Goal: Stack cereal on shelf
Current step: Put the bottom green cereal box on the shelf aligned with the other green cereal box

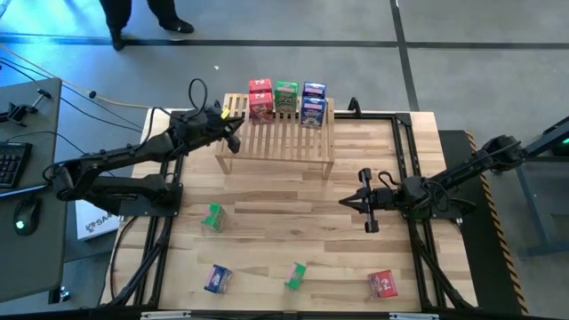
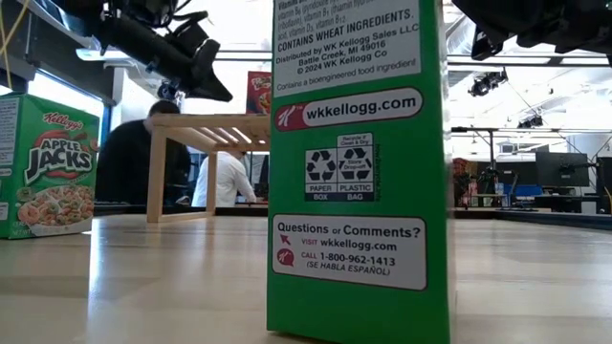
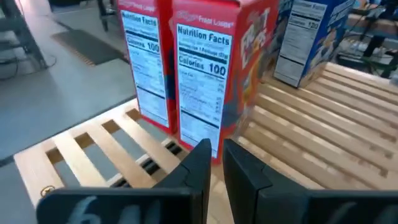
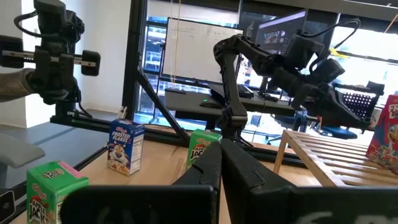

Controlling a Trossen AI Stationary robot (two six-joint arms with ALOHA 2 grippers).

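Left gripper [image 1: 235,133] hovering by low light-wood slatted shelf [image 1: 276,138], fingers nearly together, holding nothing. Five mini cereal boxes [image 1: 285,98] sitting at shelf's back edge, four loose on table. Right gripper [image 1: 366,203] idling mid-table, fingers together. Probably best grabbing nearest green box [image 1: 212,217] next, squeezing flat sides.

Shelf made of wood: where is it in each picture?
High view: the shelf is at the top middle.
Low view: shelf far back, left of the big green box.
Left wrist view: shelf close up, across the lower part.
Right wrist view: shelf at the right edge.
Shared landmark: the red cereal standing on it.
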